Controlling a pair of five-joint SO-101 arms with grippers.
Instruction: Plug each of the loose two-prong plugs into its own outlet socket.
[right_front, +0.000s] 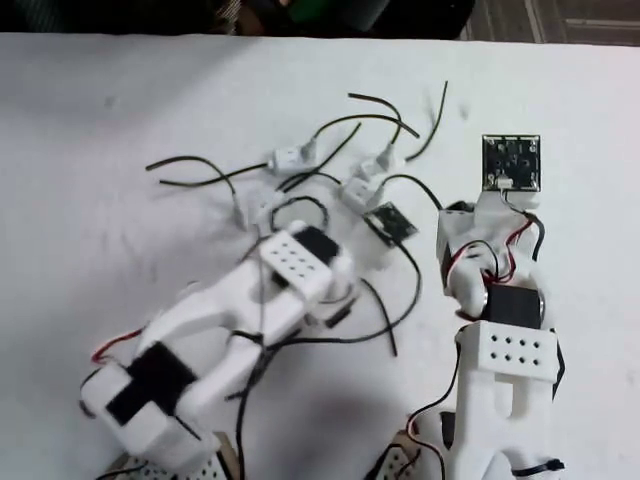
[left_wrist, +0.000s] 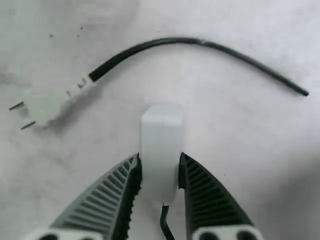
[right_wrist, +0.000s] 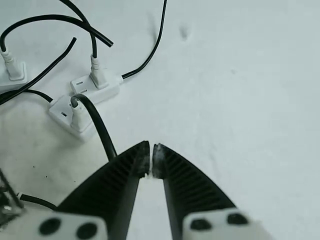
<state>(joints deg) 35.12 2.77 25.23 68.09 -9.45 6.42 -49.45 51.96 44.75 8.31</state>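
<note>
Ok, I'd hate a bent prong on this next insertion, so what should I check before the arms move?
1. Grip of the left end effector on the socket: ok.
2. The loose plug lies free, prongs uncovered: ok.
3. Prongs aimed at the held socket: not ok, they point away.
4. The right end effector open for the plug: not ok, shut and empty.
5. Socket's slots face the plug: cannot tell.

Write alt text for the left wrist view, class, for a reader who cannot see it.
The left claw is shut on a white outlet socket. Just beyond, apart from it, a loose two-prong plug lies unplugged on the white table, its black cord curving away.
</note>
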